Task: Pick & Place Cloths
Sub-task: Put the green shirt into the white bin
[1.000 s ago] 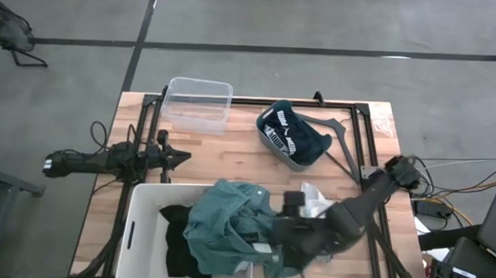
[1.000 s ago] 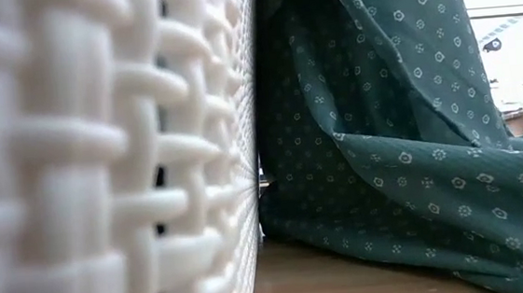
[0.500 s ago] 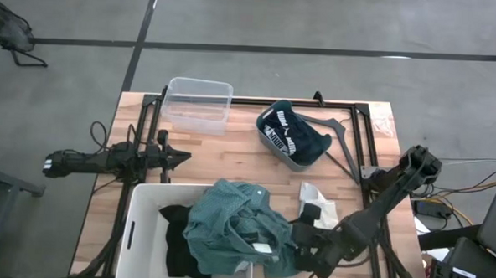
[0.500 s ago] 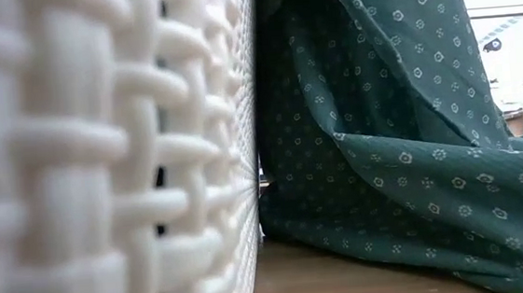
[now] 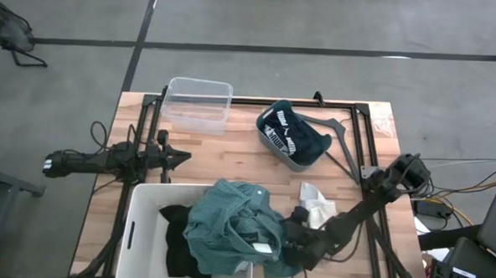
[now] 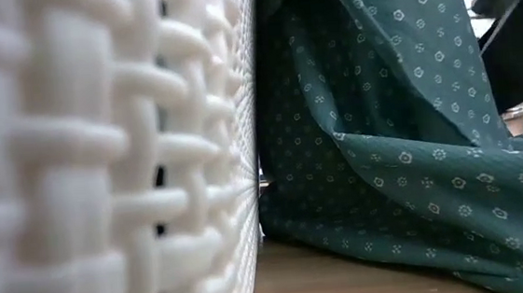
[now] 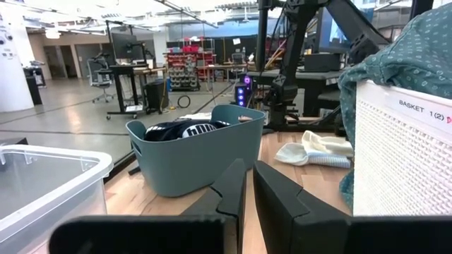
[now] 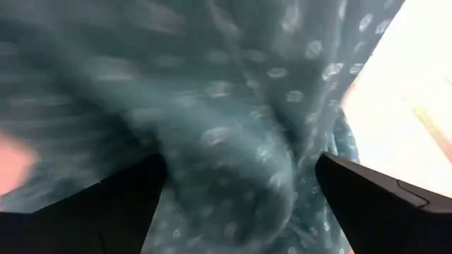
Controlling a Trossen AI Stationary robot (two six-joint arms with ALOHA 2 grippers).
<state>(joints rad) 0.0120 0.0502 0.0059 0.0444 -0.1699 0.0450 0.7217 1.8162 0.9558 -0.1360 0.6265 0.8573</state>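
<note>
From above, the right pincer (image 5: 294, 242) is pressing into the teal-green cloth (image 5: 232, 226) that is draping over the white tub (image 5: 139, 226) edge onto the bench (image 5: 231, 151). The left pincer (image 5: 180, 159) is waiting beside the tub. The right wrist view is showing fingers spread around fabric (unclamped). The left wrist view is showing fingers (image 7: 233, 190) nearly together.

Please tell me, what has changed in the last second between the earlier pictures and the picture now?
The right gripper came down to the hanging edge of the teal-green cloth, its fingers open around the fabric. The left gripper, white tub, teal basket and white cloth stayed as they were.
</note>
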